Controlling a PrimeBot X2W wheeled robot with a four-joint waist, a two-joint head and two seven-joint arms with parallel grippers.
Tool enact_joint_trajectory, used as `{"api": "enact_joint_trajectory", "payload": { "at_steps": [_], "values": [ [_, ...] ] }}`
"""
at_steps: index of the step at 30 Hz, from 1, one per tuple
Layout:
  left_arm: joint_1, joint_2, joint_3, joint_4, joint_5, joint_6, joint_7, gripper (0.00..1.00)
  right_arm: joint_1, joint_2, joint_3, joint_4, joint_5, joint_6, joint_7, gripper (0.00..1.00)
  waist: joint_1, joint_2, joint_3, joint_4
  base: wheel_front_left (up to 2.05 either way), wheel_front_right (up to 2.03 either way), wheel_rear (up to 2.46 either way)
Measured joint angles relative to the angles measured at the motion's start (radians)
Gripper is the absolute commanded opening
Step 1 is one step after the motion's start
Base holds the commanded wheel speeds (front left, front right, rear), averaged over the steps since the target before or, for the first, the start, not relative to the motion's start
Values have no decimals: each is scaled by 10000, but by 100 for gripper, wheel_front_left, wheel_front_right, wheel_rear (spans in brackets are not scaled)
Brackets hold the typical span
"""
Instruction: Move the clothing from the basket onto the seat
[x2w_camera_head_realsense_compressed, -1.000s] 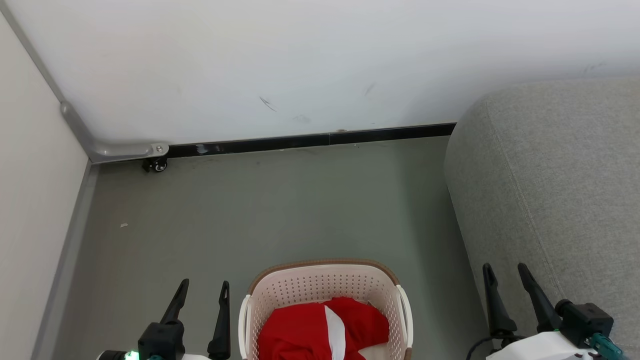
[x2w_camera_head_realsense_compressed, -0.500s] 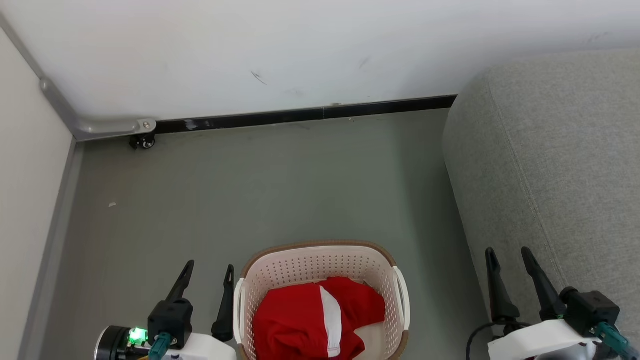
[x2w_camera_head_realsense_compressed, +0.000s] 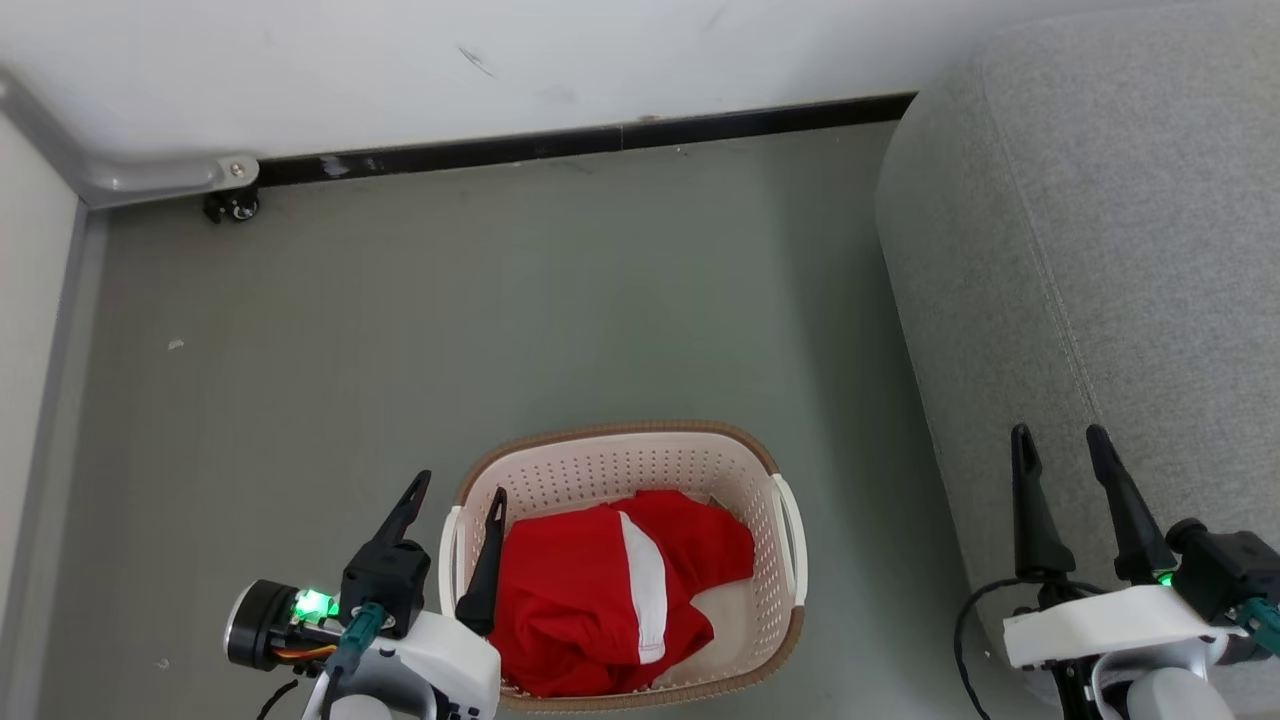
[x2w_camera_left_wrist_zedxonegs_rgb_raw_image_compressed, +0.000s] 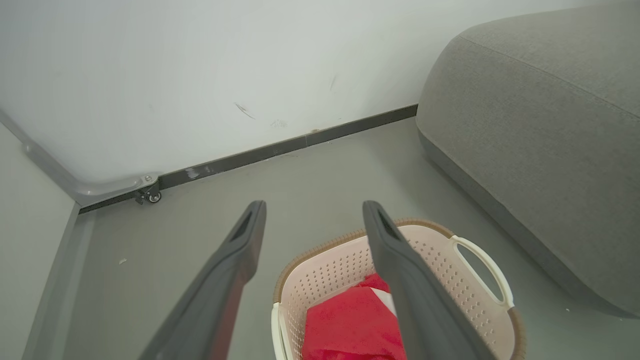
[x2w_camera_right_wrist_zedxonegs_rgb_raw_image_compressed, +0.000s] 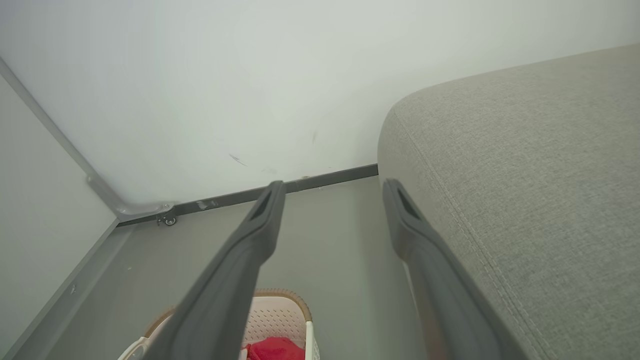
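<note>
i see the red clothing (x2w_camera_head_realsense_compressed: 600, 590) bunched in the basket (x2w_camera_head_realsense_compressed: 600, 468), on the floor (x2w_camera_head_realsense_compressed: 400, 330) at 6 o'clock in my head view. the seat (x2w_camera_head_realsense_compressed: 1130, 250) stands at 3 o'clock, apart from the basket. my left gripper (x2w_camera_head_realsense_compressed: 461, 484) is spread and empty, one finger over the basket's 9 o'clock rim. my right gripper (x2w_camera_head_realsense_compressed: 1058, 432) is spread too, over the seat's edge.

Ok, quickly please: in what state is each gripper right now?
Left gripper: open, holding nothing.
Right gripper: open, holding nothing.
</note>
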Motion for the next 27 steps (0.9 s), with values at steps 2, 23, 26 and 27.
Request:
{"api": "enact_joint_trajectory", "payload": {
  "at_steps": [2, 23, 26, 27],
  "values": [
    [-62, -10, -102, 119, 81, -27, 0, 100, -134, -2, -61, -75, -27, 0, 0, 100, 0, 0, 189, -46, 0, 0, 0],
    [-1362, -40, -828, 1822, 744, -477, -2, 100, -1081, -4, -360, -767, 25, 0, -13, 100, 0, 0, 2012, -611, 0, 0, 0],
    [-1566, -40, -934, 2059, 844, -516, -2, 100, -1231, -6, -370, -890, 36, 0, -13, 100, -1, 0, 2264, -730, 0, 0, 0],
    [-1621, -40, -951, 2144, 851, -516, -2, 100, -1238, -6, -364, -911, 38, 0, -13, 100, -1, 0, 2344, -772, 0, 0, 0]
  ]
}}
